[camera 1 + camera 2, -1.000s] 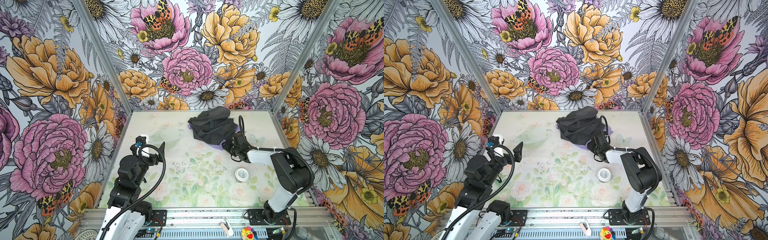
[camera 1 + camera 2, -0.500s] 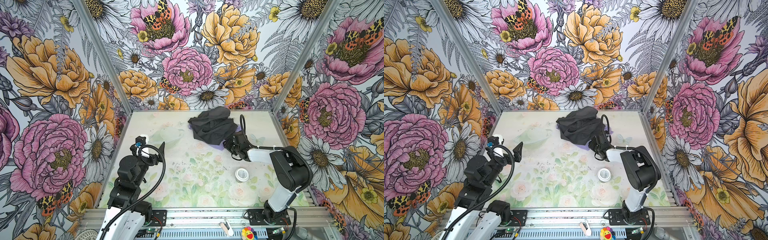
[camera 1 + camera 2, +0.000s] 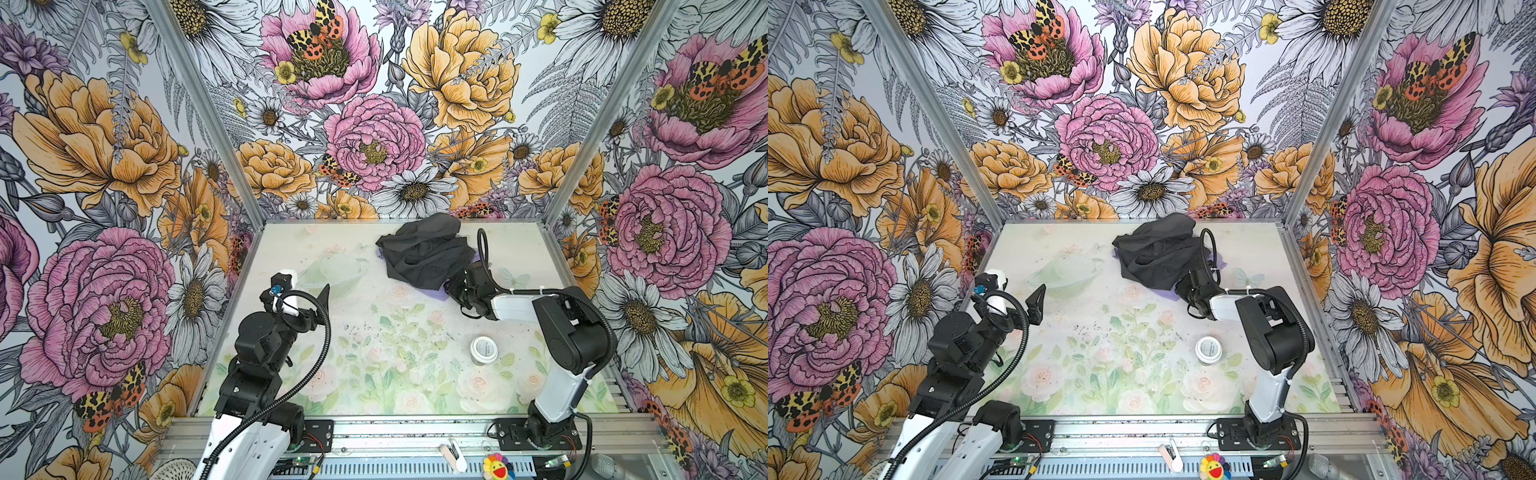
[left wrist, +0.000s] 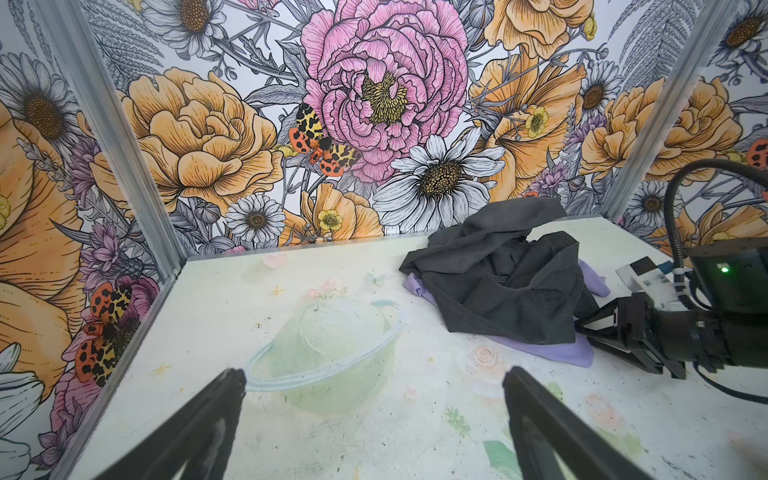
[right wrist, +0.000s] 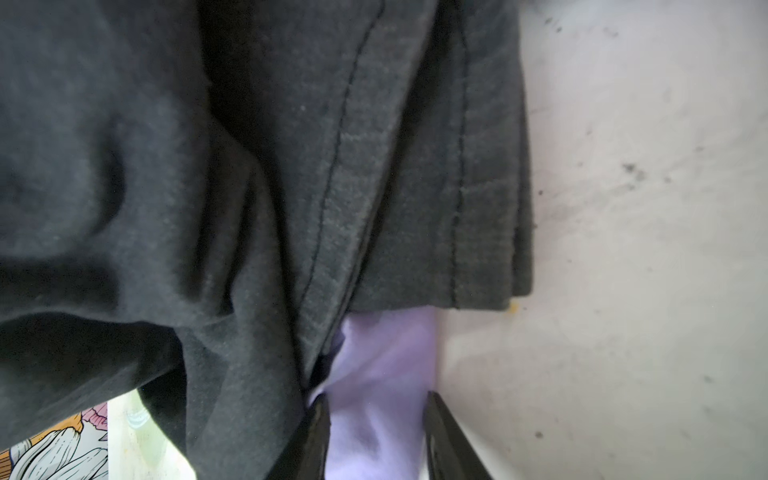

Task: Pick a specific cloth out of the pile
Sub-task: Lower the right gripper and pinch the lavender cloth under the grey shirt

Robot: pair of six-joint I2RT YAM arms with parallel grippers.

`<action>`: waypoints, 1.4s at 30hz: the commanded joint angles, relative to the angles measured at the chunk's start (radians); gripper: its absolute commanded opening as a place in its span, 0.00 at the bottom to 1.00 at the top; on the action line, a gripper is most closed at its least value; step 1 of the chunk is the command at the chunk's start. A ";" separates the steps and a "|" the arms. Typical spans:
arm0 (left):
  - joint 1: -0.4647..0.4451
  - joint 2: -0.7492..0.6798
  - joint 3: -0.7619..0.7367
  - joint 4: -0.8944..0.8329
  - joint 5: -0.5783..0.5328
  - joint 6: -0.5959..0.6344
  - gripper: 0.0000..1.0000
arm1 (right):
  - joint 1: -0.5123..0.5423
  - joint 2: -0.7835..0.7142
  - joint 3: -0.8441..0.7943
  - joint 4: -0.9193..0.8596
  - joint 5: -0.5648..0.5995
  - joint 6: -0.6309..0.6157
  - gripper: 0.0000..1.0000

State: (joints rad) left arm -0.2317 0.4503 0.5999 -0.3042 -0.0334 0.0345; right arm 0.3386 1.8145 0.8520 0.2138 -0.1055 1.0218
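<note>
**Twin arms: black joints, white link shells**

The left arm (image 3: pixel 266 345) and right arm (image 3: pixel 569 332) each combine matte black joint housings with glossy white link covers (image 3: pixel 509 307). A corrugated black conduit (image 4: pixel 673 220) runs along each arm. Each black base plate (image 3: pixel 536 432) carries screw heads. The left gripper (image 4: pixel 374 376) and right gripper (image 5: pixel 376 401) have slim, tapered black fingers. A green indicator lamp (image 4: pixel 725 270) glows on the right wrist housing, and a blue connector (image 3: pixel 274 289) sits beside the white left wrist module.

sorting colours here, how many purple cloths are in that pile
1. The cloth lies mostly under the dark garments, edges poking out, one between the fingers of the right gripper. Others may be hidden beneath.
</note>
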 commanded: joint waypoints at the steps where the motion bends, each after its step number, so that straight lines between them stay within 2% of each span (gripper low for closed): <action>1: -0.007 -0.010 -0.011 -0.006 -0.007 0.018 0.99 | -0.007 0.025 0.023 0.038 -0.011 0.019 0.38; 10: -0.007 -0.012 -0.012 -0.006 -0.006 0.018 0.99 | -0.011 0.036 0.018 0.033 0.016 0.021 0.38; 19: -0.007 -0.012 -0.012 -0.006 -0.008 0.018 0.99 | -0.013 0.084 0.048 0.032 -0.005 0.021 0.37; 20: -0.007 -0.013 -0.012 -0.006 -0.008 0.018 0.99 | -0.013 0.087 0.050 0.035 -0.006 0.021 0.36; 25: -0.007 -0.013 -0.013 -0.006 -0.008 0.018 0.99 | -0.014 0.082 0.050 0.044 -0.011 0.025 0.14; 29: -0.008 -0.013 -0.012 -0.006 -0.007 0.018 0.99 | -0.015 0.058 0.032 0.061 0.002 0.032 0.07; 31: -0.009 -0.013 -0.012 -0.006 -0.008 0.018 0.99 | -0.016 0.039 0.021 0.075 0.007 0.036 0.00; 42: -0.008 -0.015 -0.014 -0.006 -0.008 0.019 0.99 | -0.022 -0.082 0.001 0.115 0.003 0.040 0.00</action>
State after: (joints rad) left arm -0.2317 0.4465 0.5961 -0.3103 -0.0334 0.0368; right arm 0.3229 1.7935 0.8536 0.2771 -0.1177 1.0580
